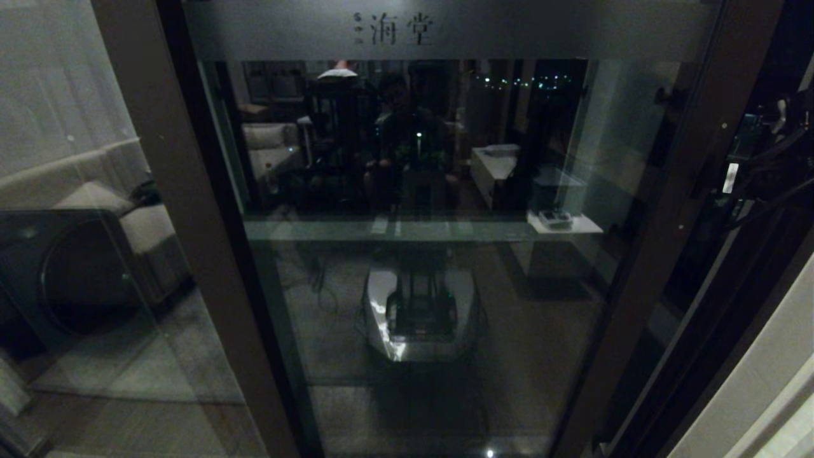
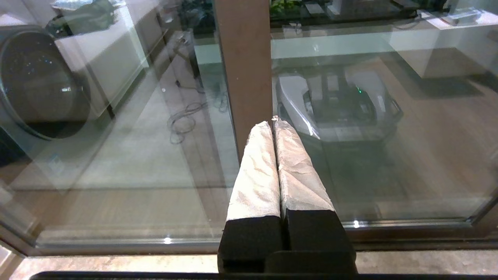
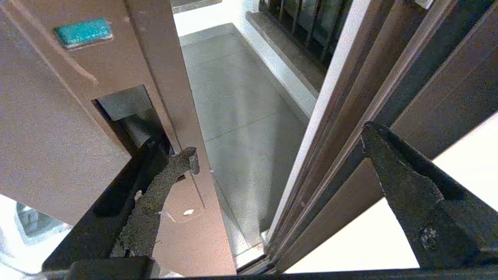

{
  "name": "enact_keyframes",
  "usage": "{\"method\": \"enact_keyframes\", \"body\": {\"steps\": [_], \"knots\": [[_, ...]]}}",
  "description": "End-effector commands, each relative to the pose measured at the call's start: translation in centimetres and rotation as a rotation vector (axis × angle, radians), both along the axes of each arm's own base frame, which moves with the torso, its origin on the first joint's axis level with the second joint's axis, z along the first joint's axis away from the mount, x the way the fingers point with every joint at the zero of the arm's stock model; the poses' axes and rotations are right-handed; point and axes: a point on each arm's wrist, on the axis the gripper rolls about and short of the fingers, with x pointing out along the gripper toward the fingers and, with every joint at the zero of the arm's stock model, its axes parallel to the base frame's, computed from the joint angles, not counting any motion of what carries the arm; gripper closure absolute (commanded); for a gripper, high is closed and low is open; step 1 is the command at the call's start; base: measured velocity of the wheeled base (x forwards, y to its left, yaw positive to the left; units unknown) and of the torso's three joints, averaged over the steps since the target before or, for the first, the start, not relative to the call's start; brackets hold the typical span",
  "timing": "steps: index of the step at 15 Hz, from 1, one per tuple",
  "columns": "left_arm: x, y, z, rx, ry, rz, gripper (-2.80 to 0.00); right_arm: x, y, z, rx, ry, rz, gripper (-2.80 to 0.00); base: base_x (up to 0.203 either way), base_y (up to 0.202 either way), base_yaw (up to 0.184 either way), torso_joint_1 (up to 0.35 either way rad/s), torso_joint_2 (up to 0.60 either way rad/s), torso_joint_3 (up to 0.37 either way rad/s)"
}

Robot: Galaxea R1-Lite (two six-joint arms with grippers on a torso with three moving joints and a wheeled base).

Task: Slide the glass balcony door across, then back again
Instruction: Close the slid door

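The tall glass balcony door with its dark brown frame (image 1: pixel 432 254) stands upright in front of the robot, its long axis running floor to ceiling, with its right stile (image 3: pixel 183 116) beside a narrow gap open to the grey balcony floor (image 3: pixel 241 116). The right gripper (image 3: pixel 278 144) reaches up at that stile, jaws wide apart, 1 finger (image 3: pixel 155 194) hooked into the recessed handle slot. The left gripper (image 2: pixel 274 126) hangs low near the glass, jaws pressed together on nothing
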Motion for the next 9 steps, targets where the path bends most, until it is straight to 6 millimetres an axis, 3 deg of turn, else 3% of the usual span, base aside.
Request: {"method": "enact_keyframes", "body": {"steps": [1,9], "knots": [[0.01,0.00,-0.04,0.001,0.001,0.000,0.00,-0.27,-0.86,-0.04,-0.002,0.000,-0.031,-2.80,0.000,0.000,0.000,0.000,0.00,0.000],[0.00,0.00,0.00,0.001,0.000,0.000,0.00,-0.58,-1.78,-0.07,-0.005,-0.009,-0.056,-2.80,0.000,0.000,0.000,0.000,0.00,0.000]]}}
